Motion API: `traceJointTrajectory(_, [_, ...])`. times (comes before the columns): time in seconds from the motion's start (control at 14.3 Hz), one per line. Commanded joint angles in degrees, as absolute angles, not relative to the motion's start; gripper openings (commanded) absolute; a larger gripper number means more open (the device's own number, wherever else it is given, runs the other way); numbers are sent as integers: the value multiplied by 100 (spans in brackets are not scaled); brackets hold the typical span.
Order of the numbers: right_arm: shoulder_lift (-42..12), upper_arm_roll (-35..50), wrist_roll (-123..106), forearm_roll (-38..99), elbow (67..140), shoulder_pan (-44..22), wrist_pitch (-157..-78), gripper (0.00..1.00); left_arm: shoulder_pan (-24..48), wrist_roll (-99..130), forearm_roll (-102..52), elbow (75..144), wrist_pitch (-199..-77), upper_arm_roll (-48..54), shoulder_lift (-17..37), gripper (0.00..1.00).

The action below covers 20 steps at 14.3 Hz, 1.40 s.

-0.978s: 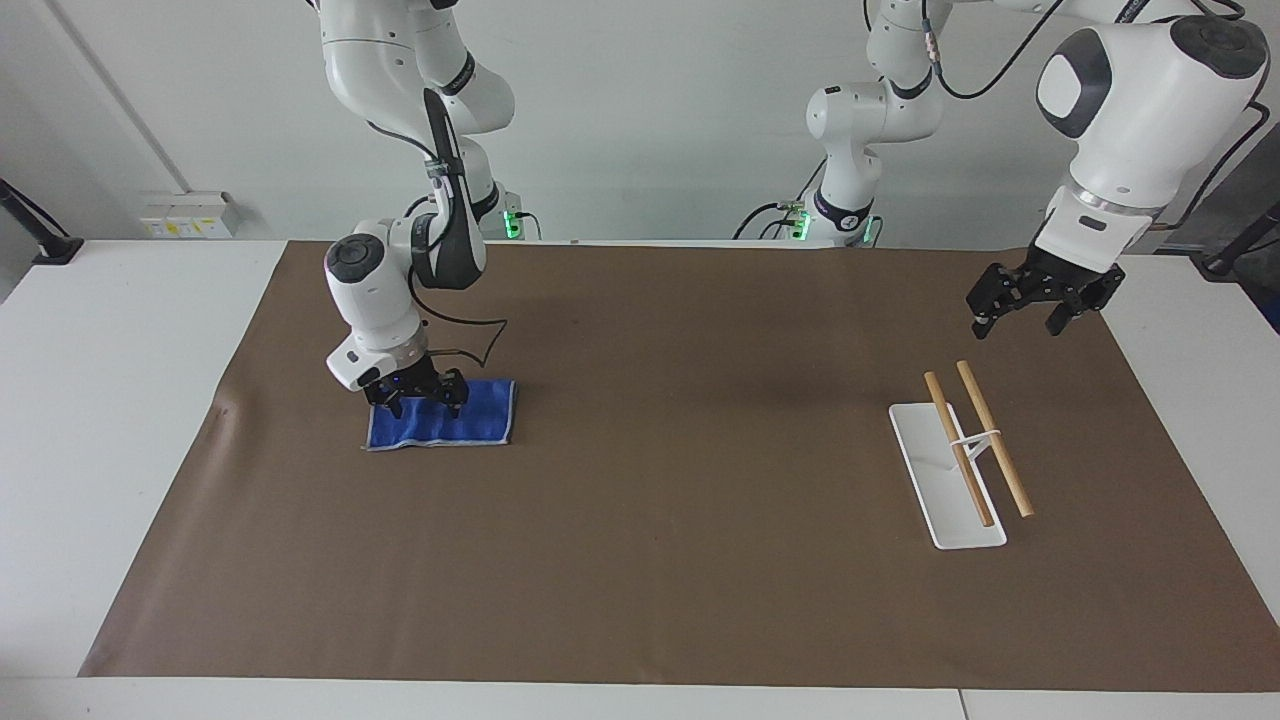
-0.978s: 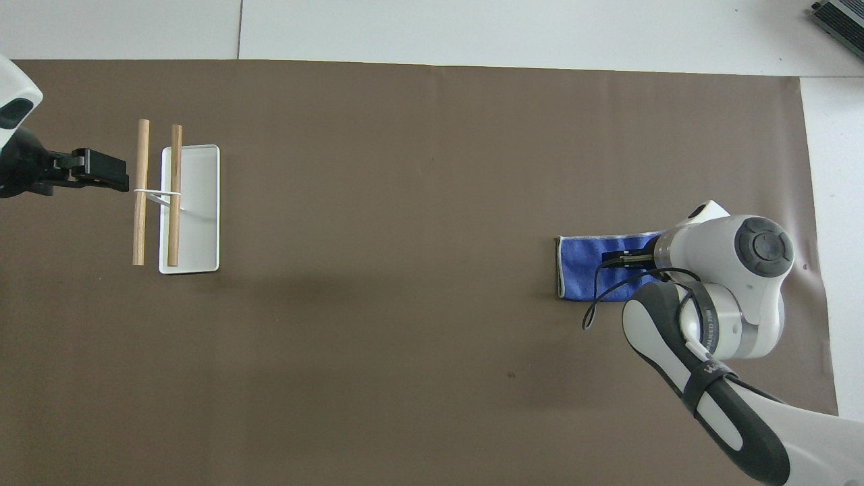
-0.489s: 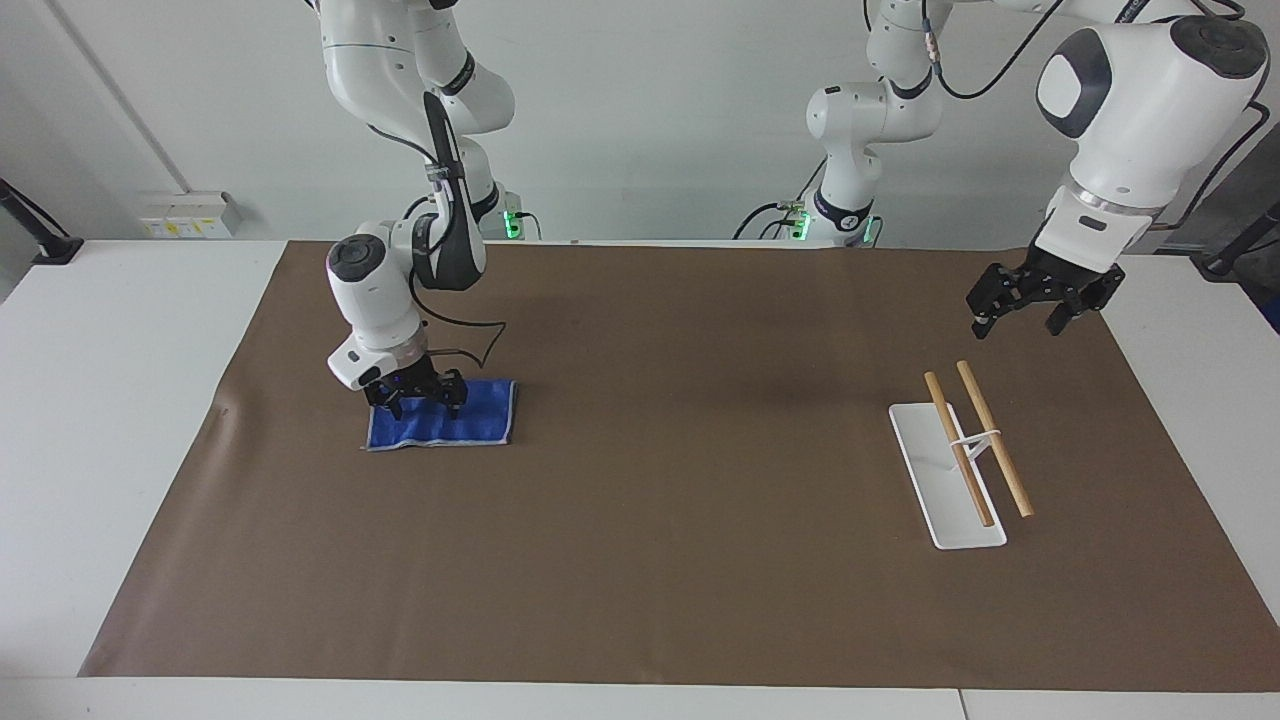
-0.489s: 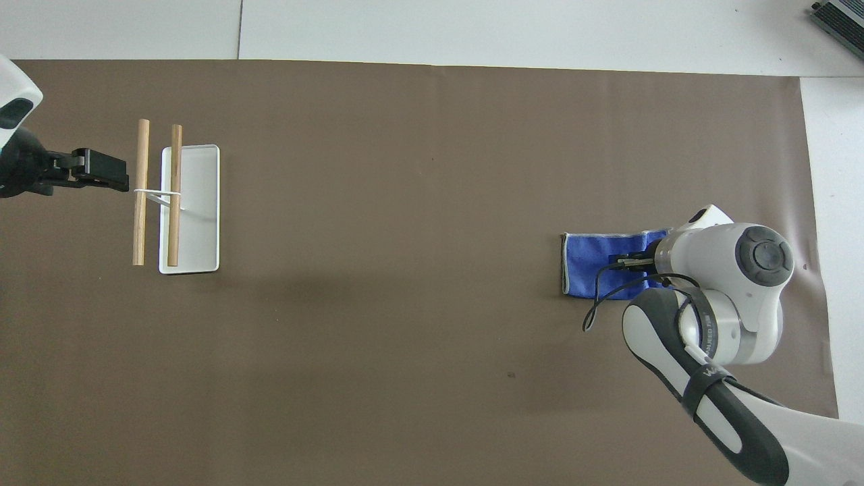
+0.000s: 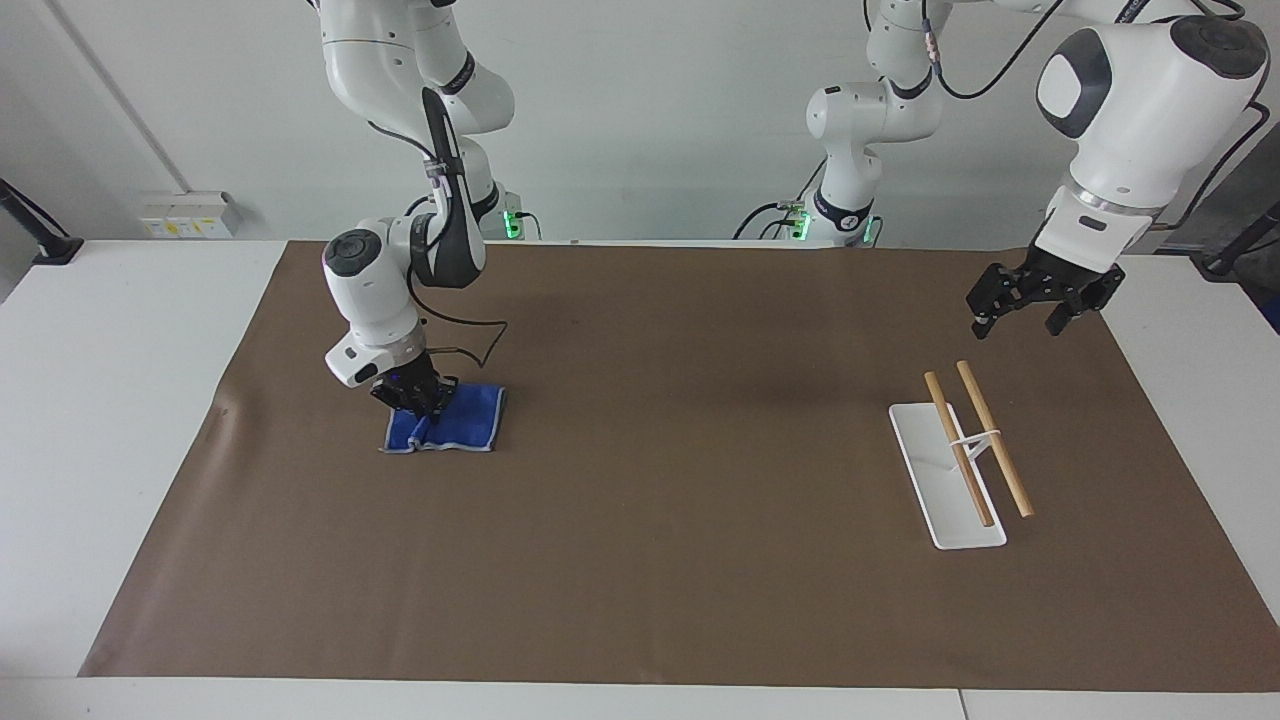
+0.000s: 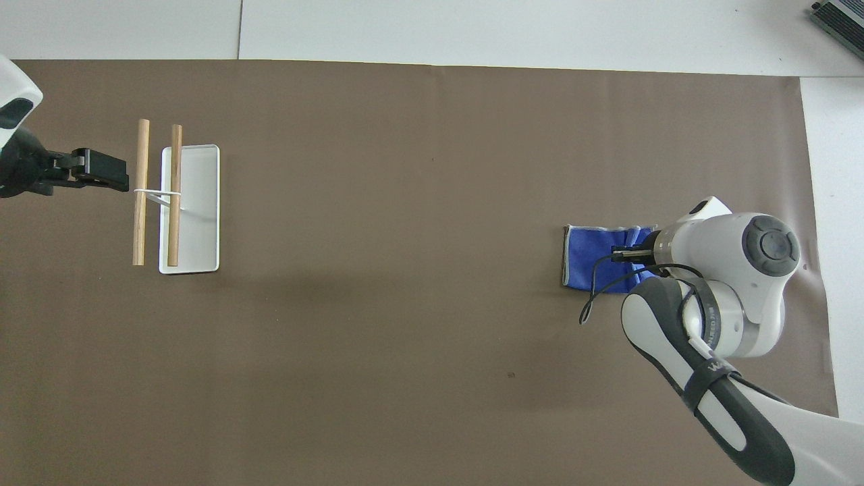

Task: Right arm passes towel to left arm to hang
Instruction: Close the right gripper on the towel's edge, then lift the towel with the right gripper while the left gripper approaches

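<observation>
The bright blue towel (image 5: pixel 455 423) (image 6: pixel 597 260) lies bunched on the brown mat toward the right arm's end of the table. My right gripper (image 5: pixel 418 403) (image 6: pixel 631 255) is shut on the towel, pinching it around the middle, where the cloth is gathered into folds. My left gripper (image 5: pixel 1030 312) (image 6: pixel 101 170) hangs open in the air over the mat beside the rack, toward the left arm's end, holding nothing. The left arm waits.
A white flat-based rack (image 5: pixel 925 470) (image 6: pixel 199 216) with two wooden rods (image 5: pixel 990 440) (image 6: pixel 156 192) stands toward the left arm's end. A brown mat (image 5: pixel 680 560) covers most of the white table. A black cable loops off the right wrist beside the towel.
The right gripper has shut on the towel's middle and drawn it together, so the cloth is narrower and bunched. The left arm has not moved.
</observation>
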State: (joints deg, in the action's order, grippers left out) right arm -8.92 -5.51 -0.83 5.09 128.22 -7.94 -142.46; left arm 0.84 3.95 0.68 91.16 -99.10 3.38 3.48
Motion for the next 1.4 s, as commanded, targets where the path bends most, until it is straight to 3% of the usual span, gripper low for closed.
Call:
traceJointTrajectory(0.0, [-844, -405, -220, 834, 12210, -738, -13581, 0, 62, 439, 35, 9325, -9949, 343, 167, 100])
traceJointTrajectory(0.42, [-852, -124, -237, 2299, 11462, -738, -13254, 0, 62, 439, 35, 9325, -9949, 343, 167, 100])
traceJointTrajectory(0.84, [-905, 158, -264, 4627, 11285, -756, -13350, 0, 62, 439, 35, 9325, -9949, 343, 167, 100])
traceJointTrajectory(1.33, [-896, 246, -150, 7545, 11285, -1703, -14299, 0, 105, 431, 35, 9325, -9958, 352, 167, 100])
